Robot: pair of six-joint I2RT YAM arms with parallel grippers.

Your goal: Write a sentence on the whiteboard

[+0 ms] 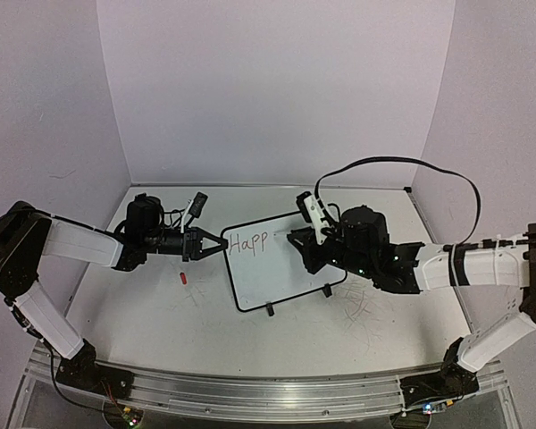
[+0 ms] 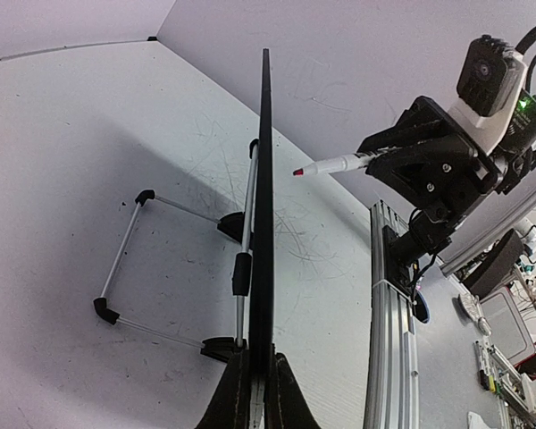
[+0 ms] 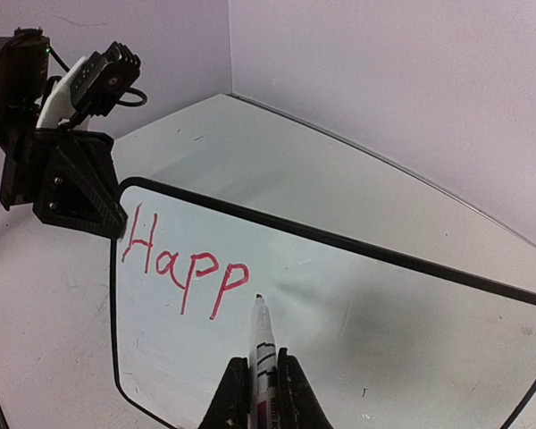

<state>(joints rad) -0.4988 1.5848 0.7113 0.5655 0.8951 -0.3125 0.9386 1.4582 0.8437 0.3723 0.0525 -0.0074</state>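
The whiteboard (image 1: 281,268) is shown propped on its wire stand at mid-worktop (image 1: 161,331); its left edge is clamped by the left hand (image 1: 216,243); a red-tipped marker (image 3: 262,349) is gripped in the closed right hand (image 3: 261,398), the tip held just off the surface beside the red lettering (image 3: 183,264), "Happ"; a small red object (image 1: 184,278) lies left of the board.

The white-and-black left arm (image 1: 80,243) reaches in low from the left of the black-framed glossy white whiteboard (image 1: 281,268). Its black two-finger left gripper (image 1: 216,243) is clamped on the board's left edge. The right arm (image 1: 469,264) stretches in from the board's right, and its black right gripper (image 1: 298,239) pinches a slim white red-tipped marker (image 3: 261,335).
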